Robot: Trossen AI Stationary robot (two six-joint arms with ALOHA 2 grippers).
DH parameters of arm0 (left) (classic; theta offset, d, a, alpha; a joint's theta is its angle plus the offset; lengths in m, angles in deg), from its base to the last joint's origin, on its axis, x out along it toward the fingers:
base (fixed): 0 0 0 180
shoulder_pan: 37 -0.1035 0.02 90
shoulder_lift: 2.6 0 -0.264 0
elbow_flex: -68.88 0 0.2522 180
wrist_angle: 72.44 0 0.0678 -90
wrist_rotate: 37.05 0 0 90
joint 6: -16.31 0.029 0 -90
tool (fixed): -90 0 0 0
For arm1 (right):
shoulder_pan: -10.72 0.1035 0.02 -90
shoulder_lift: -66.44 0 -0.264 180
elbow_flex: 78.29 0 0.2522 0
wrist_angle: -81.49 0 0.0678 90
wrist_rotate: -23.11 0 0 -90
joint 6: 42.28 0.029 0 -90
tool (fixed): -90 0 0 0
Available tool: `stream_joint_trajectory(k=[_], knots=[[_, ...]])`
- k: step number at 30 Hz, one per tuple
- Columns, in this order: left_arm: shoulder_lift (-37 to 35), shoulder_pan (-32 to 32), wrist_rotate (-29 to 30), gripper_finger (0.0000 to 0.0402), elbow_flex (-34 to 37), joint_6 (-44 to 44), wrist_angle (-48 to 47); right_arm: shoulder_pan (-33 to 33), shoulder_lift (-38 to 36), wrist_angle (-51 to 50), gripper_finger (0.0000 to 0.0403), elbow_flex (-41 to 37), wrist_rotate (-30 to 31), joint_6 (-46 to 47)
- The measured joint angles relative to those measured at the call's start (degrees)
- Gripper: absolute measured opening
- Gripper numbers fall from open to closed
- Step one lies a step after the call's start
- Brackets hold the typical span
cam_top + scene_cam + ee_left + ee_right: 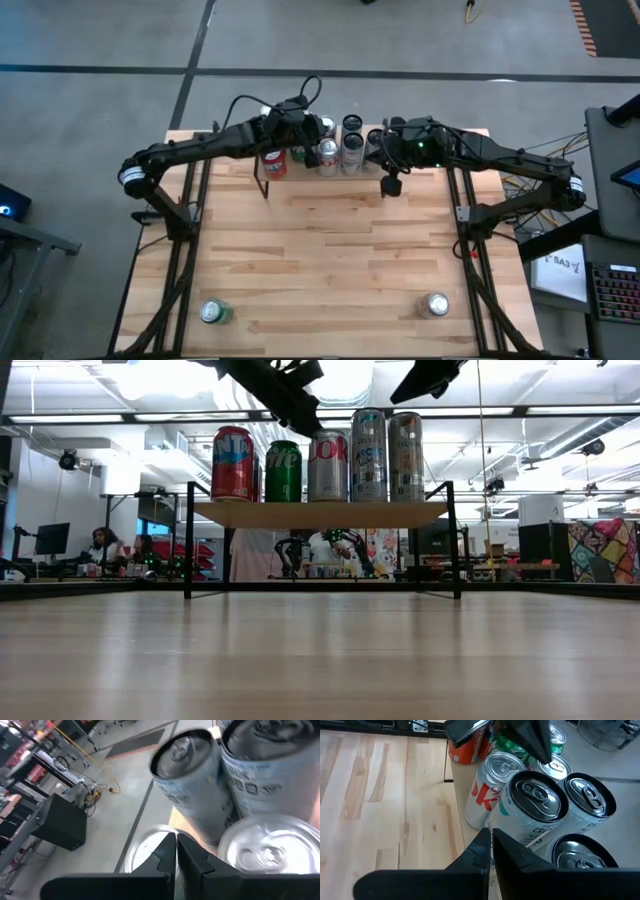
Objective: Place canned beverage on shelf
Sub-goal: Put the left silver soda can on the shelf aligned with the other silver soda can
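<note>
The shelf (320, 514) stands at the table's far edge on thin black legs. Several cans stand upright on it: a red one (232, 463), a green one (283, 470), a silver one (328, 465) and two taller ones (368, 455) (405, 455). My left gripper (176, 855) is shut and empty, just above the can tops near the green and silver cans (308, 135). My right gripper (491, 845) is shut and empty too. It hangs at the shelf's right end, pointing along the row toward a white-and-teal can (530, 805).
Two more cans stand on the tabletop near its front edge, a green one (213, 312) at the left and a silver one (437, 304) at the right. The wooden tabletop (330, 250) lies between them and the shelf. Black frame rails run along both table sides.
</note>
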Motion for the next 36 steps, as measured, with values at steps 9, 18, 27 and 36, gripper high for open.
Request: stream_joint_trajectory(k=[9,18,27,36], knots=[[-0.3,0.0,0.0,0.0,0.0,-1.6,-2.7,0.1,0.0,0.1,0.0009,0.0,-0.1,1.1],[-1.1,0.1,0.0,0.0,0.0,-2.1,-4.1,0.1,0.0,0.2,0.0009,0.0,-0.2,2.1],[-2.4,0.2,-0.3,0.0,0.0,-2.1,-3.7,0.1,0.0,0.2,0.0009,0.0,-0.2,2.2],[-1.0,-0.7,-0.2,0.0,0.0,-1.5,-3.1,0.1,0.0,0.3,0.0009,0.0,-0.2,3.6]])
